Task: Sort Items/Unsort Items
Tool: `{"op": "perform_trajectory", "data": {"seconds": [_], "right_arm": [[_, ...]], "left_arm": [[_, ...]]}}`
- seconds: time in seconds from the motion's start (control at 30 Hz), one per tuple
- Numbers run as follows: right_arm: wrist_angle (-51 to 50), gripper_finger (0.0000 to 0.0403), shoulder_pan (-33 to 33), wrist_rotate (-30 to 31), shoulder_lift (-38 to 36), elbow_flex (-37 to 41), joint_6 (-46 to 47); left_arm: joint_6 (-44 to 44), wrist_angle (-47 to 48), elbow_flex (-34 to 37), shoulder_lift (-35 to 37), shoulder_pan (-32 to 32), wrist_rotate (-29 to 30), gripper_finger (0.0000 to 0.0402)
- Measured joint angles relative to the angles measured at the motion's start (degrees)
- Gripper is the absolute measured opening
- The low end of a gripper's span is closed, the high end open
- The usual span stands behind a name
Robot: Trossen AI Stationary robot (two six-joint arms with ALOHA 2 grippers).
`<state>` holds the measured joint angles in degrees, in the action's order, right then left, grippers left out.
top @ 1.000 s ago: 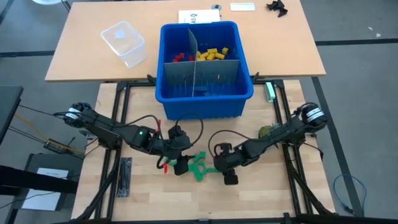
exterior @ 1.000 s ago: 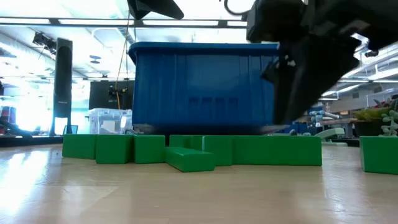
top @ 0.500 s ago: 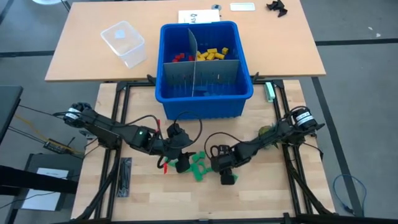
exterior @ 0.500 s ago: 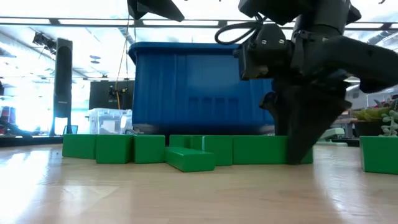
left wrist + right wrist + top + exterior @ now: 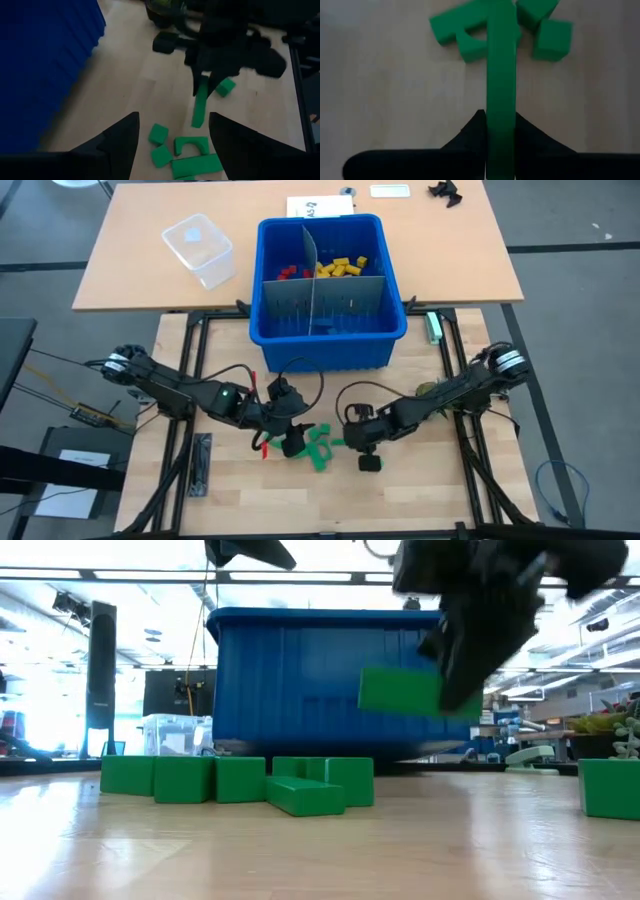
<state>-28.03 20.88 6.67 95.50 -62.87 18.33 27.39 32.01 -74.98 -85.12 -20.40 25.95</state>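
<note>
I had the right gripper (image 5: pixel 450 690) clamped on a long green block (image 5: pixel 501 75), lifted clear of the green pile (image 5: pixel 290 782), its long axis running straight out from the fingers, with the blue bin (image 5: pixel 330 275) well beyond.

High view: overhead, facing down at a slant on the blue bin (image 5: pixel 330 290) and both arms. Low view: at tabletop height, level, close to the green blocks (image 5: pixel 240 780), facing the bin's wall. Each wrist view looks down past its own fingers at the same green blocks beside the bin.
</note>
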Motion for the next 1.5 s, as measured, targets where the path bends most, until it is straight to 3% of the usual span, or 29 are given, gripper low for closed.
{"op": "perform_trajectory", "data": {"seconds": [0.17, 0.27, 0.47, 0.53, 0.67, 0.83, 1.17, 1.5], "right_arm": [[-2.1, 0.0053, -0.6, 3.3, -8.7, 0.0, -0.5], [-2.3, 0.0053, -2.3, 4.9, -13.7, 0.0, -1.3], [-1.5, 0.0053, -7.5, 7.9, -20.4, 0.0, -5.7], [-1.1, 0.0053, -9.6, 8.9, -21.5, 0.0, -7.9], [-0.2, 0.0053, -14.1, 9.0, -22.0, 0.0, -12.1], [-0.1, 0.0053, -17.8, 8.6, -21.7, 0.0, -15.0], [0.3, 0.0053, -18.2, 8.3, -21.9, 0.0, -15.0], [5.2, 0.0053, -19.6, 8.1, -22.0, 0.0, -11.9]], "left_arm": [[-3.6, 6.3, -5.1, 1.0, 0.0, 3.5, 0.0248], [-7.0, 11.1, -8.3, 2.0, 0.3, 8.8, 0.0248], [-15.5, 14.5, -12.1, 5.9, 4.4, 31.5, 0.0248], [-16.5, 14.8, -12.1, 7.0, 8.4, 35.3, 0.0248], [-16.7, 15.4, -11.1, 7.3, 17.9, 32.5, 0.0248], [-16.6, 14.1, -4.8, 6.9, 25.4, 22.9, 0.0248], [-13.4, 6.1, 8.2, 6.8, 24.9, 12.0, 0.0248], [-12.0, 0.7, 12.6, 7.2, 24.8, 10.8, 0.0248]]}}
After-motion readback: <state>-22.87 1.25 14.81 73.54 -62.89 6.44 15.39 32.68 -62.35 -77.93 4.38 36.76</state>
